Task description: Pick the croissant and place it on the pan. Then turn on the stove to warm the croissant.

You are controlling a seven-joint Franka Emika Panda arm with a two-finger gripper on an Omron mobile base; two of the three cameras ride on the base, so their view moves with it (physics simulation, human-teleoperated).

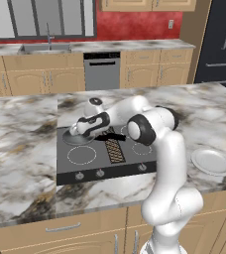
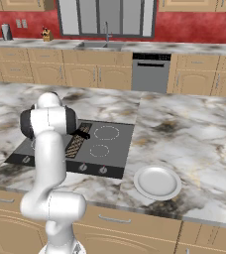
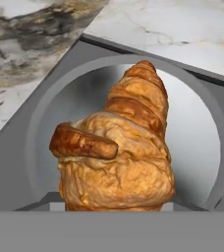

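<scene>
Looming large over the pan (image 3: pixel 192 147), the croissant (image 3: pixel 121 152), hiding the pincer's fingertips; grip apparently on it.

White plate (image 1: pixel 213 161) on marble counter (image 1: pixel 21 144), right of cooktop.

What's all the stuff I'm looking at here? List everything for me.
croissant: one, brown-orange, over the pan, close in front of the hand camera
pan: one, silver-grey, on the stove's back left burner
stove: one, dark grey with white rings and front knobs, set in the counter
plate: one, white, on the counter right of the stove
counter: one, marbled grey-white, island
dishwasher: one, steel, back wall
sink: one, steel, back counter
arm: one, white with dark joints, reaching over the stove
gripper: one, dark fingers, above the pan; fingertips hidden, so its grip is unclear
</scene>
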